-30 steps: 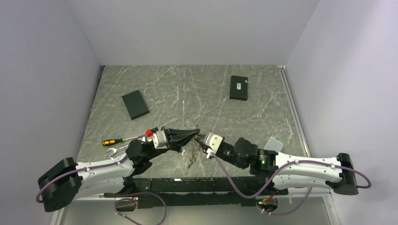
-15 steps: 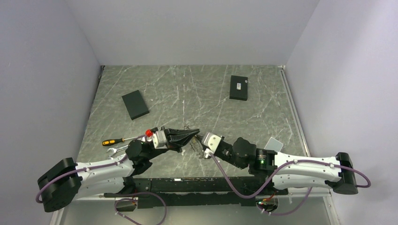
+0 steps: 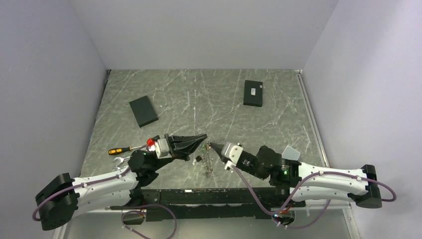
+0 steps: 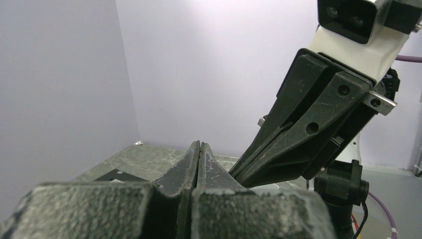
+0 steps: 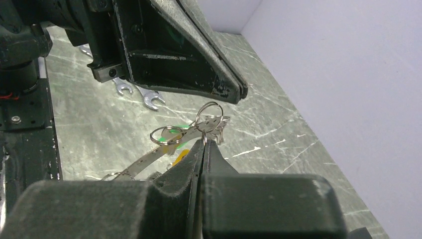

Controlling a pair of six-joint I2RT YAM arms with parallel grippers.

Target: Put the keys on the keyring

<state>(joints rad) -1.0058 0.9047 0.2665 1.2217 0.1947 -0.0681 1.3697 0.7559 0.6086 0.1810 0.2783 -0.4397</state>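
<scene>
My right gripper (image 5: 204,142) is shut on a thin silver keyring (image 5: 217,121). From it hang a second small ring (image 5: 166,135), a flat silver key (image 5: 142,160) and a key with an orange-yellow head (image 5: 182,153). In the top view the bunch (image 3: 207,164) dangles below the right gripper (image 3: 212,145), well above the table. My left gripper (image 3: 204,135) is shut and holds nothing I can see. Its tip (image 5: 241,92) hovers just above and beside the ring, apart from it. In the left wrist view its shut jaws (image 4: 199,145) point at the right gripper's fingers (image 4: 308,134).
A small black tag (image 3: 198,159) hangs at the left of the bunch. An orange-handled screwdriver (image 3: 119,150) and wrenches (image 5: 149,99) lie at the left. Two black boxes (image 3: 143,111) (image 3: 253,93) lie farther back. A grey card (image 3: 290,153) sits by the right arm.
My left gripper has drawn back up and to the left, away from the right gripper's tip. The right arm has risen a little, and the key bunch now hangs from it alone.
</scene>
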